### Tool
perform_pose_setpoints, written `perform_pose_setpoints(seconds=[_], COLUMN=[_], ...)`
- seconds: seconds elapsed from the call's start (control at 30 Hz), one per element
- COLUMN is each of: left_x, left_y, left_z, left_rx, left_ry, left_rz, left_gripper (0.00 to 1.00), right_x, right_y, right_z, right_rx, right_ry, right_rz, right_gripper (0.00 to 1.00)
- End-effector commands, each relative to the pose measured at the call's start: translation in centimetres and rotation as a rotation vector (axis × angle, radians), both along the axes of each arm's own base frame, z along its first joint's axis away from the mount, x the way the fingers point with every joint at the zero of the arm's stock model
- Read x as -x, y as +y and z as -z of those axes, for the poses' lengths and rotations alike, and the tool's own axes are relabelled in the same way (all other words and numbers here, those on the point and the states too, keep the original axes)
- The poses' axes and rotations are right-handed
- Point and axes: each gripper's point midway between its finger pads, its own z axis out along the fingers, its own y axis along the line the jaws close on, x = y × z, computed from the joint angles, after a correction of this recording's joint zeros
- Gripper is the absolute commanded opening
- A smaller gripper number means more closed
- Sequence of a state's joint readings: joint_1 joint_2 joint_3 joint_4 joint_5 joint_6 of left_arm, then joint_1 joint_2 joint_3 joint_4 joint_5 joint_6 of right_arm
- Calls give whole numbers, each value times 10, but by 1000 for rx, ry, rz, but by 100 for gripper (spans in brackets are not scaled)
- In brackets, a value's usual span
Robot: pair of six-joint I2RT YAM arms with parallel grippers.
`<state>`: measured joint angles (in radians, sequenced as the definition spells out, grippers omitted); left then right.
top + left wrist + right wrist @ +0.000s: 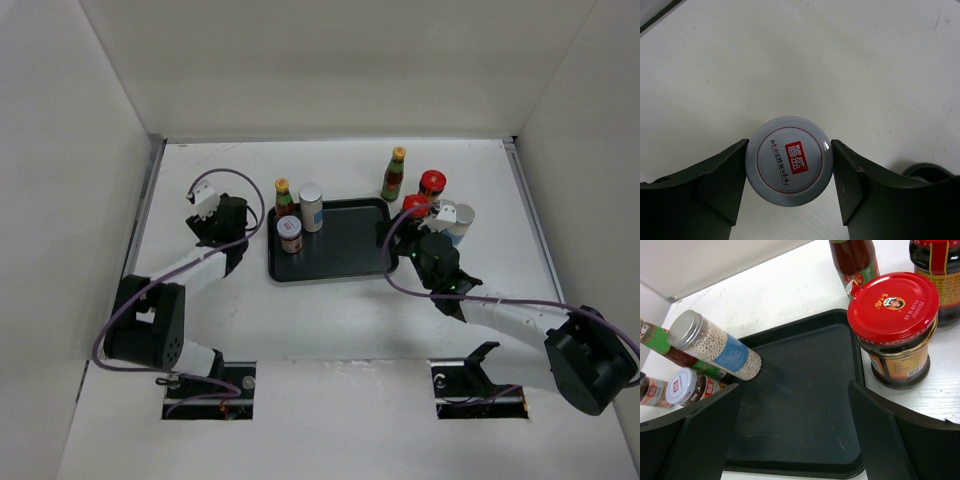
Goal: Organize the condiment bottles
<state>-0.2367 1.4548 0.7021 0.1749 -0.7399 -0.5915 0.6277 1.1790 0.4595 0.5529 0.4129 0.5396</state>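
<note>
Left gripper (790, 147): fingers flank 1 white-lid jar (790, 167), can't tell if clamped. Right gripper (794, 390): spread wide, only tray (790, 445) between fingers. 1 of 2 red-cap jars (893, 305) sits just outside 1 finger. 2 yellow-cap bottles (284, 197), 1 grey-cap cylinder (715, 345). White table (330, 320), white walls (340, 70).

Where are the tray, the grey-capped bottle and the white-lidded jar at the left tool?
tray (345, 248), top view, bare floor
grey-capped bottle (732, 354), right wrist view, blue label
white-lidded jar (790, 159), left wrist view, lid centre
</note>
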Motion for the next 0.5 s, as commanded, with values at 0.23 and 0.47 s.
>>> perform_pose_setpoints(seconds=[0.23, 0.47], left_x=[49, 76], left_y=[-53, -123], left_z=[-102, -98], left_rx=[26, 107], left_ry=[-253, -210], left_rz=[191, 405], left_gripper=[37, 36], right_x=[-7, -6], right_y=[7, 6], right_z=[-30, -34], right_rx=[-51, -56], right_ry=[-69, -82], right_rz=[-4, -3], right_gripper=[94, 94])
